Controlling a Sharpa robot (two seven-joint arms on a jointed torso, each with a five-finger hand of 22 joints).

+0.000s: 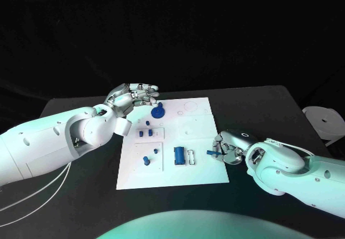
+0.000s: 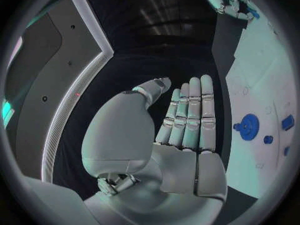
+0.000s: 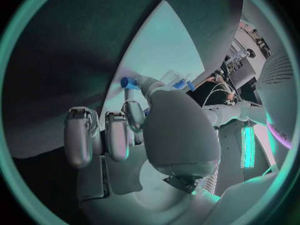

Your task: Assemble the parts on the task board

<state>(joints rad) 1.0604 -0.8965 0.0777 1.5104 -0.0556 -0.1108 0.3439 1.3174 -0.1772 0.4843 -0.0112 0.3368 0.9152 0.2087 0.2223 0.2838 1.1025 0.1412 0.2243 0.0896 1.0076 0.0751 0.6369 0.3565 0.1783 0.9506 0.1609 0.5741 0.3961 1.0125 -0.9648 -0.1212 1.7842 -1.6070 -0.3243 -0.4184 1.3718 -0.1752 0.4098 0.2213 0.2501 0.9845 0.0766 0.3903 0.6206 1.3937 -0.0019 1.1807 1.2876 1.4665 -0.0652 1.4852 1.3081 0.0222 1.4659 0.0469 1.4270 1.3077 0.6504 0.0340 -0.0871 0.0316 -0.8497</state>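
Lying flat in the middle of a black table [image 1: 79,107], the white board [image 1: 194,169] is the landmark for everything else. On it sit several small blue parts. A round blue gear [image 1: 159,110] stands near the board's far edge, toward the robot's left. Closer in from the gear, two short blue pegs [image 1: 146,133] stand side by side in a raised square section. Nearer still, two small pegs stand close to the board's left edge, and a larger blue cylinder [image 1: 179,155] lies just to their right, near the board's middle.

Over the board's far left corner hovers the left hand [image 1: 134,96], just beside the gear but not touching it. Its wrist view shows the fingers [image 2: 190,112] straight and pressed together, the thumb apart, and nothing held.

At the board's right edge, level with the cylinder, is the right hand [image 1: 229,148]. It pinches a small blue part [image 1: 211,153] between thumb and one finger, holding it over the board's rim. In its wrist view the part [image 3: 129,82] shows at the fingertips, with the remaining fingers [image 3: 81,135] curled in below it. Whether the part touches the board I cannot tell.

A white round object [image 1: 325,121] stands well off the board, past the table's right side.
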